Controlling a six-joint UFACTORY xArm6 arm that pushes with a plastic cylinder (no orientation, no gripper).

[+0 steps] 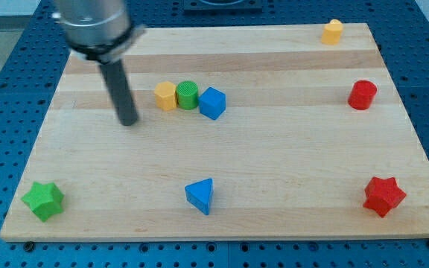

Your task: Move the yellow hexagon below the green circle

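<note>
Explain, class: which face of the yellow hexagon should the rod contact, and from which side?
Probably its upper face, coming from the view's top: the yellow hexagon touches the green circle on its right, and my tip sits to its left.

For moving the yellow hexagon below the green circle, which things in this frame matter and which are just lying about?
Belongs to the job:
- yellow hexagon, touching the green circle's left side
- green circle
- my tip, left of the hexagon, apart from it

Just lying about:
- blue block beside the circle
- blue triangle
- green star
- red star
- red cylinder
- yellow block, top right
</note>
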